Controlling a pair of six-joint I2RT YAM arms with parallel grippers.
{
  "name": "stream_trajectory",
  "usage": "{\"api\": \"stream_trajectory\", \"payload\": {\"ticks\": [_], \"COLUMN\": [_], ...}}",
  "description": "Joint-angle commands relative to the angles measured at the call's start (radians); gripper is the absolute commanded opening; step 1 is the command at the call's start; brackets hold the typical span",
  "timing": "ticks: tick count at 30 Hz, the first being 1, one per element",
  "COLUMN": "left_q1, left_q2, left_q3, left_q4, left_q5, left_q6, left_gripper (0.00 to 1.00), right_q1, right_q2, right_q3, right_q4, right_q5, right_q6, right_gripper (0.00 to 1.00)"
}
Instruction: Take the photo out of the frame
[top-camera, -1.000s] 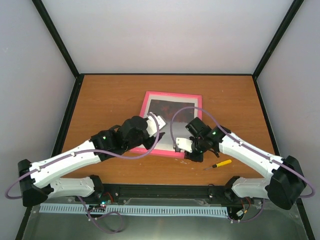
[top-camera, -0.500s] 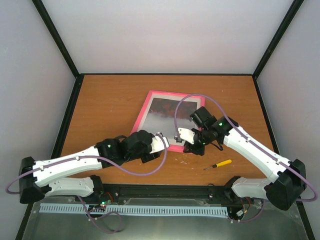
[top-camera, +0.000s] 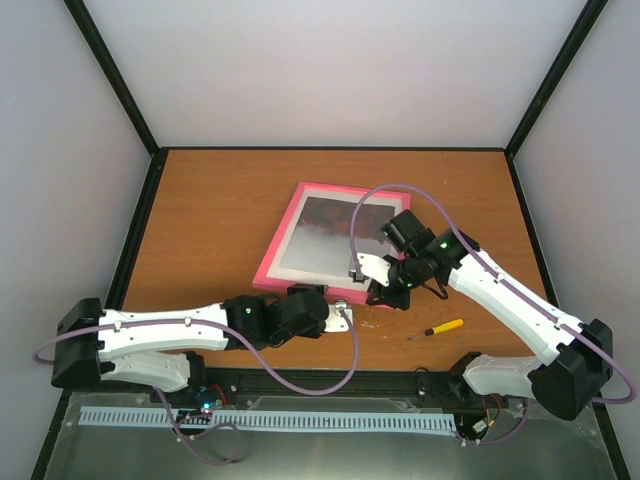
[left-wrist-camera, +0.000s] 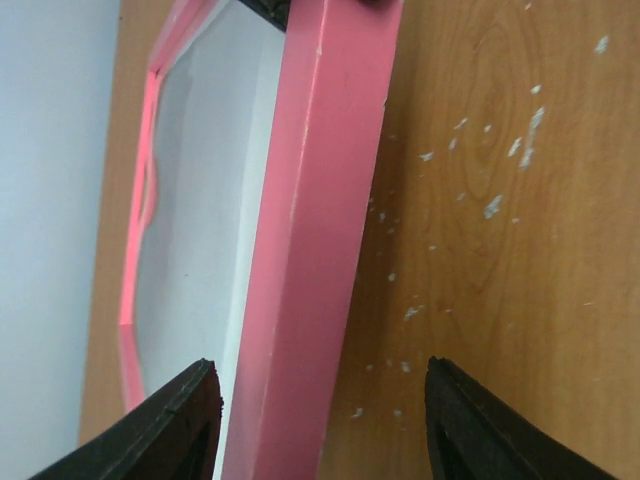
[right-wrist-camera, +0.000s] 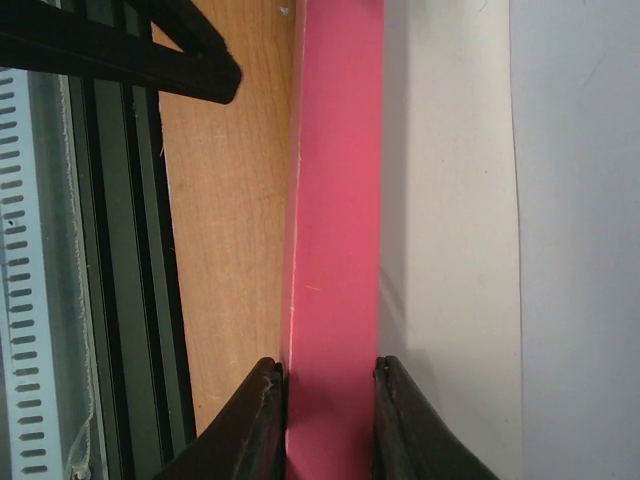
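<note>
Little is done, we judge: the photo sits in the frame, right claw clamped on its near edge, left claw apart astride it; removal remains.

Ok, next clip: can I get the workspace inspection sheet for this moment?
Surface: wooden table, with pale specks beside the frame.
Job's things: pink frame is held tilted, face up; the photo is inside it.
Clutter: yellow-handled screwdriver by the right arm, apart from the frame.
Grippers: right claw shut on the frame's near edge; left claw open, straddling the frame's edge, no contact visible.
Cables: purple cables loop loose off both arms; the right one arcs over the frame.
Surroundings: grey walls and black corner posts; a pale slotted strip and a black rail along the table's near side.
</note>
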Motion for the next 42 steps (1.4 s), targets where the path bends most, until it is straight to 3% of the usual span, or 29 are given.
{"api": "stream_trajectory", "payload": {"ticks": [1, 15, 25, 26, 27, 30, 33, 36, 42], "left_q1": [-0.014, -0.014, -0.014, -0.014, -0.013, -0.014, -0.012, -0.012, -0.01], "left_q2": [0.017, 0.043, 0.021, 0.017, 0.012, -0.008, -0.009, 0.003, 0.031], "left_q3": [-0.017, -0.053, 0.019, 0.036, 0.055, 0.113, 0.198, 0.264, 0.415], "left_q4": [0.073, 0.225, 0.188, 0.165, 0.141, 0.087, -0.012, -0.092, -0.219], "left_q5": [-0.103, -0.242, -0.22, -0.208, -0.192, -0.162, -0.137, -0.122, -0.104], "left_q6": [0.121, 0.264, 0.269, 0.253, 0.237, 0.204, 0.166, 0.147, 0.089], "left_gripper": [0.56, 0.49, 0.19, 0.17, 0.15, 0.09, 0.06, 0.02, 0.01], "right_q1": [-0.004, -0.004, -0.004, -0.004, -0.004, -0.006, -0.01, -0.016, -0.158], "right_q2": [-0.015, -0.022, -0.033, -0.038, -0.045, -0.069, -0.105, -0.123, -0.084], "right_q3": [0.067, 0.081, 0.115, 0.125, 0.134, 0.175, 0.197, 0.258, 0.503], "right_q4": [0.045, 0.018, 0.013, 0.009, 0.006, -0.019, -0.015, -0.038, -0.15], "right_q5": [-0.041, -0.084, -0.08, -0.082, -0.08, -0.063, -0.031, -0.031, -0.144], "right_q6": [-0.021, -0.015, 0.022, 0.03, 0.041, 0.05, 0.05, 0.059, 0.004], "right_gripper": [0.03, 0.03, 0.03, 0.08, 0.21, 0.46, 0.6, 0.66, 0.67]}}
